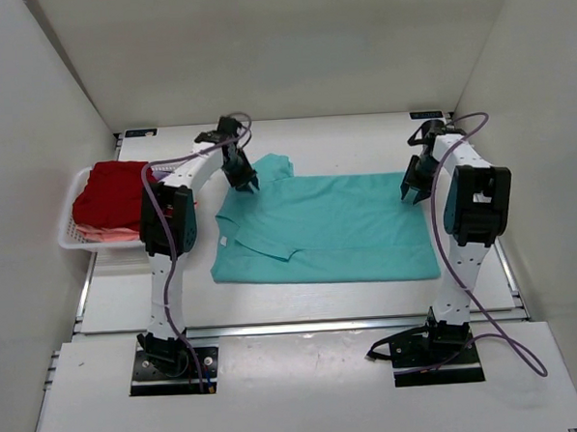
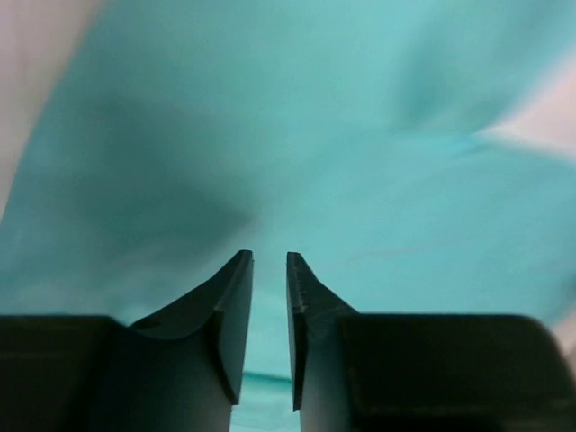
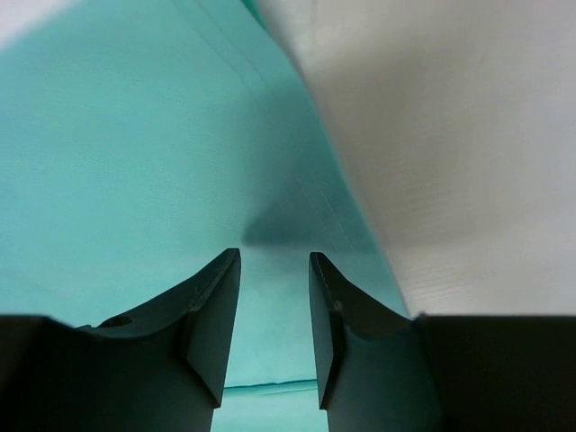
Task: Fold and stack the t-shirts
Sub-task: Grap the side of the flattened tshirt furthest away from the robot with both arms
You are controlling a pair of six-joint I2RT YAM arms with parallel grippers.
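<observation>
While the teal t-shirt lies spread flat on the white table, with its collar toward the left arm's side, both grippers are held low at its far edge. The left gripper is seen at the shirt's far-left corner, by the sleeve. In the left wrist view its fingers are parted only narrowly, with teal cloth close beneath and none seen clamped between them. The right gripper is placed at the shirt's far-right corner, where the cloth's edge meets bare table. Its fingers are set somewhat wider apart, and nothing is gripped. To the left of the teal t-shirt, near it, a white mesh basket is seen. A folded dark red t-shirt is laid in it on top of a salmon pink t-shirt.
</observation>
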